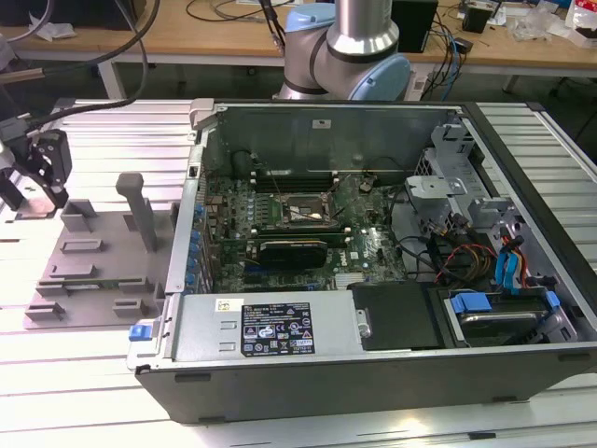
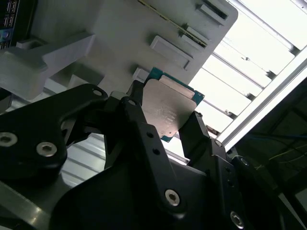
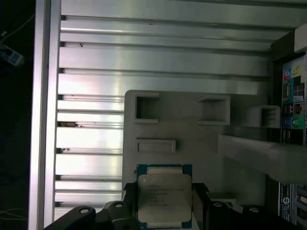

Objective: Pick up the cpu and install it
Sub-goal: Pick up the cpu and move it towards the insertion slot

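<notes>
The gripper point(image 2: 168, 122) is clamped on the cpu point(image 2: 170, 105), a black finger point(image 2: 139, 120) pressed to each opposite edge, the arm's point(image 1: 359, 42) thick joints well apart behind it.

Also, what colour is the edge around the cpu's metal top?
Teal green; the cpu shows best in the first wrist view.

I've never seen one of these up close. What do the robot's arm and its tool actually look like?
The arm is a smooth silver tube with rounded joints capped in pale blue. The tool is matte black, built from flat, angular link plates joined by round silver screws, and it ends in two narrow black fingers.
</notes>
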Available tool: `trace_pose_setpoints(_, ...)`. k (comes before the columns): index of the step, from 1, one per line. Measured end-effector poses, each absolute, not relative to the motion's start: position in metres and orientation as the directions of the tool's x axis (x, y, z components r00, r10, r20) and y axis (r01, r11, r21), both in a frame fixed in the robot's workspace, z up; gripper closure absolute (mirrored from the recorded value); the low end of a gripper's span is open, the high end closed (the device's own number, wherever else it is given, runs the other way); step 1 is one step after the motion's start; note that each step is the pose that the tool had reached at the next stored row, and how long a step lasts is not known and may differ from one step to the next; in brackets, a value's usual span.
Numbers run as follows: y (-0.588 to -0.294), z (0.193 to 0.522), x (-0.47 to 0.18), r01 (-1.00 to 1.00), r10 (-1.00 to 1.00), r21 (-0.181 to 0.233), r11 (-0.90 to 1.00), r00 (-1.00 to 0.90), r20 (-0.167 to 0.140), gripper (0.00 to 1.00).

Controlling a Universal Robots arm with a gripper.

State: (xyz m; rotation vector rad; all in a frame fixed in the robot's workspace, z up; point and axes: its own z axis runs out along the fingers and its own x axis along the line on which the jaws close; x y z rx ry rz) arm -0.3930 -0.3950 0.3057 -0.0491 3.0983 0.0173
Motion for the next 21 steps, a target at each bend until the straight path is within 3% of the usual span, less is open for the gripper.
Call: trace_pose_setpoints(21, -0.395, 0.324, -0.393, -0.034, -0.033, 0.01, 0.999, -0.999, -0.043, 0.45)
